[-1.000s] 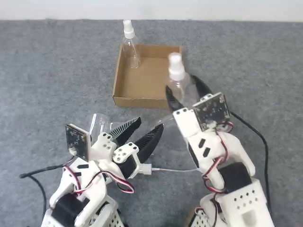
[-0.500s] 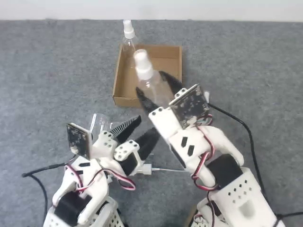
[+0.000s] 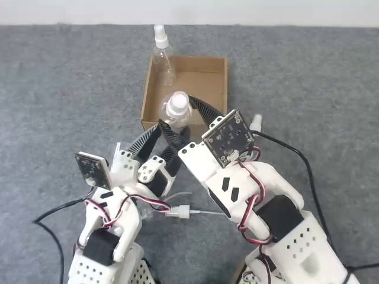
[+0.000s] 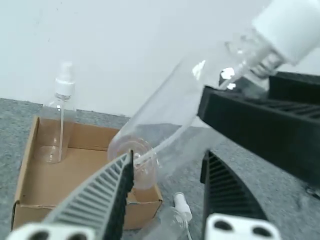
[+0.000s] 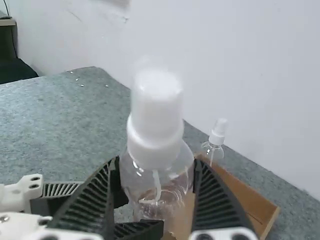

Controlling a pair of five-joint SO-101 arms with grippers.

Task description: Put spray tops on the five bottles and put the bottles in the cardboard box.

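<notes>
Bottle with a white spray top is held tilted in the clamped right gripper, above the near wall of the cardboard box. The box sits midway along the far edge of the grey carpeted surface. Left gripper is spread wide just beside the bottle's base. A second capped bottle stands in the box's far left corner. A loose spray top lies toward the near edge. A white wall rises behind.
</notes>
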